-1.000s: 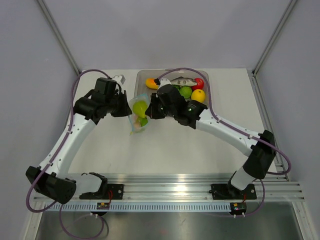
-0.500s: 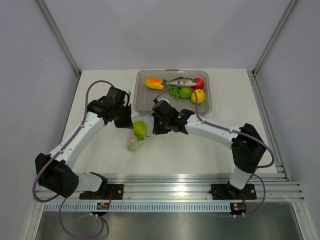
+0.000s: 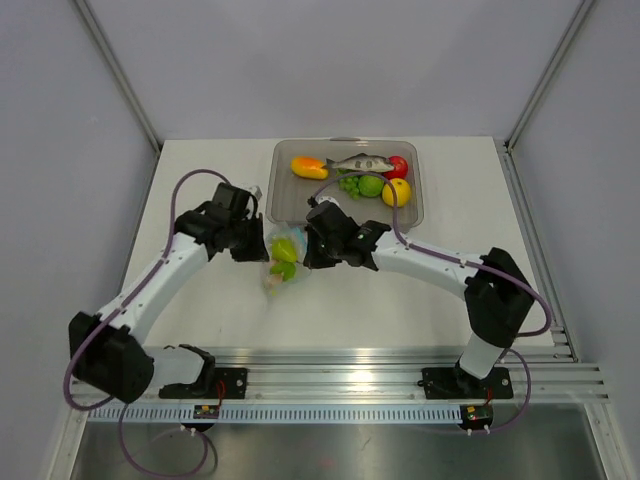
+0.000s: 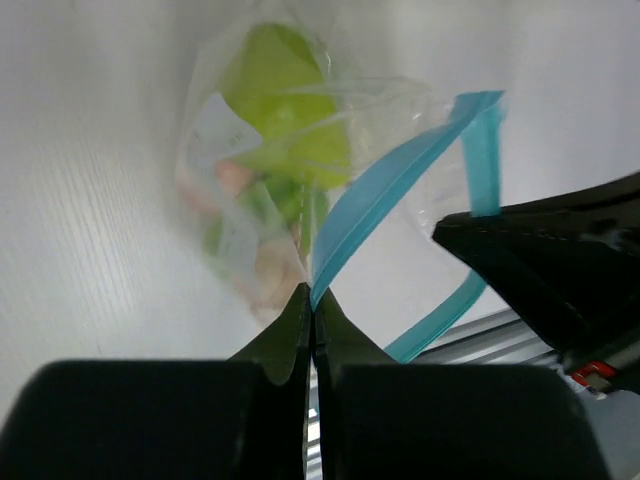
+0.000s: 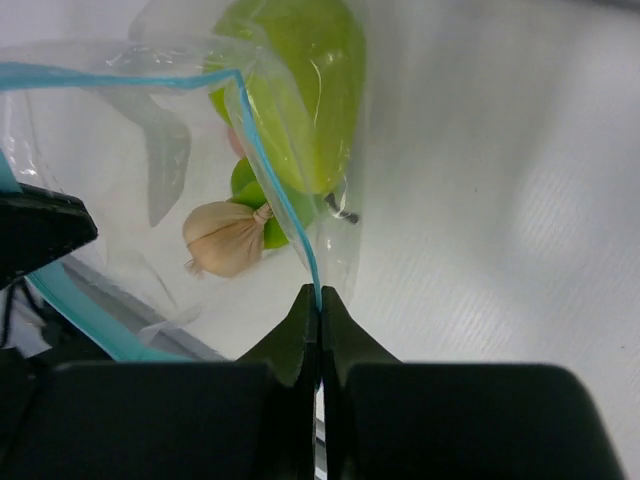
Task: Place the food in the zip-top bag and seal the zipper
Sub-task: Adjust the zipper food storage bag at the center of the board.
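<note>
Some food (image 5: 300,90) is already inside the bag (image 3: 281,262), which is held between the arms near the tray (image 3: 415,210) (more toys lie there). The zipper (image 4: 390,185) is pinched by the clenched left gripper (image 4: 312,300) and right gripper (image 5: 318,300). Its strips gape, so sealing is not yet done.

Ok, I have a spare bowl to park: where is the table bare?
Bare: the white table between the clear floppy zip-top bag and the arms' bases; also right of the clear grey rectangular tray. Crowded: the centre, where the left gripper and right gripper pinch the bag close to the tray.
</note>
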You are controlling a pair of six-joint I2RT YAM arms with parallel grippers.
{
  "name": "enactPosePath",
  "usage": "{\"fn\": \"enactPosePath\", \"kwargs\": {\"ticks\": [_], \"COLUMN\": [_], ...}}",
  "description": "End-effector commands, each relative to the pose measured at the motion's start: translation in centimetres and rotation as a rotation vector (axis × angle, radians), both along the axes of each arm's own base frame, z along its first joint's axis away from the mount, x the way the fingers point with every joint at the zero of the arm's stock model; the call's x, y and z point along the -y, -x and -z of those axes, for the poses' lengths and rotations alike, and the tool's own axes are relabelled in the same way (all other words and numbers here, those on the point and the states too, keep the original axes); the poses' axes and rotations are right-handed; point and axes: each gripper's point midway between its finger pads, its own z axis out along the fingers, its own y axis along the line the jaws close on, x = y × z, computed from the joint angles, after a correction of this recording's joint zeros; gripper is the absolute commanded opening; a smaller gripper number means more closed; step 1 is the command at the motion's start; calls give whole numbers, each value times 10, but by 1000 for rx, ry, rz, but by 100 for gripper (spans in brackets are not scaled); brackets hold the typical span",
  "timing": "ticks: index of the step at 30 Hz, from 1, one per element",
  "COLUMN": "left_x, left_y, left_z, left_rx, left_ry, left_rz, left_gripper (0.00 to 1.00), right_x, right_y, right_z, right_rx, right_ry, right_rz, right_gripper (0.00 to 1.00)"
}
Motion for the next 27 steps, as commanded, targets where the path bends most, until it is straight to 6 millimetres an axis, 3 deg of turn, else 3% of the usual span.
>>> {"fn": "enactPosePath", "kwargs": {"ticks": [1, 2, 5, 6, 8, 9, 12, 19, 23, 27], "left_x": [11, 12, 5, -1, -9, -12, -14, -15, -20, -34], "left_y": [3, 2, -1, -8, -9, -13, -11, -11, -12, -14], "left_z": [34, 32, 5, -15, -27, -35, -35, -31, -29, -24], "left_rx": [-95, -94, -10, 61, 81, 101, 91, 78, 74, 57], "left_ry": [15, 20, 11, 2, -28, -41, -54, -62, -77, -92], "left_rz": [28, 33, 6, -22, -43, -48, -47, -47, -59, -90], "left_gripper": [0, 0, 0, 0, 0, 0, 0, 0, 0, 0], "right_x": [0, 0, 2, 3, 7, 10, 18, 46, 61, 64], "right_y": [10, 11, 7, 5, 1, 0, -3, -20, -37, -69], "right_z": [38, 38, 13, -2, -24, -40, -74, -132, -139, -112], "right_rx": [-82, -87, -31, 3, 65, 99, 196, 394, 462, 432], "right_ry": [61, 62, 34, 19, 17, 2, -2, 46, 120, 242], "right_rz": [-10, -12, -16, -15, -25, -24, -50, -35, -16, -47], "right_gripper": [0, 0, 1, 13, 29, 44, 59, 63, 64, 64]}}
